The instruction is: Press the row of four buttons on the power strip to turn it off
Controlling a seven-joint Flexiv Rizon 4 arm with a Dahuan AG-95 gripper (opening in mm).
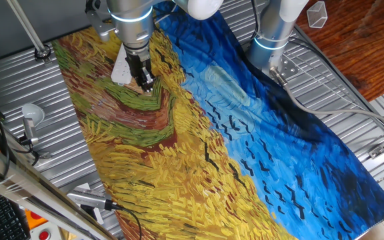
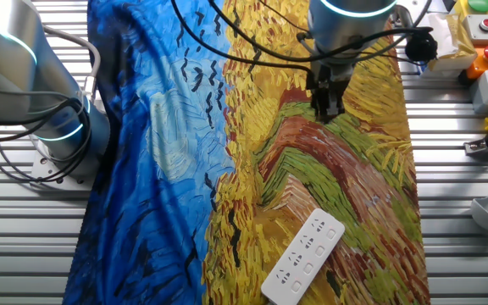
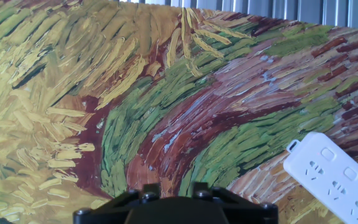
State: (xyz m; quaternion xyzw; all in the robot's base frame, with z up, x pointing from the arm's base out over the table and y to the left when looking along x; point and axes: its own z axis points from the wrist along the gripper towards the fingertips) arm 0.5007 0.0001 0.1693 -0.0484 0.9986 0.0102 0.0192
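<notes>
Claw: the black two-finger claw (image 2: 326, 108) is hanging over the painted cloth, holding nothing; whether its fingers are parted or closed I cannot tell, since no view is showing the tips clearly.
Claw's surroundings: it is hovering above the brown and green swirls of the yellow-and-blue painted cloth (image 2: 168, 152) that is covering the ribbed metal table (image 2: 464, 246).
Power strip: the small white rectangular plastic power strip (image 2: 303, 254) is lying flat and diagonal on the cloth, well apart from the claw; in the hand view it is showing at the lower right (image 3: 334, 180).
Buttons: the row of four pale small buttons (image 2: 323, 230) is running along one long edge of the strip's top face.
Step in hand: judging by the gap, the claw is only approaching.
Doing it well: the claw should be travelling to one end of the row, coming down vertically on each button in turn, and pressing gently so the light strip is not sliding on the cloth.
</notes>
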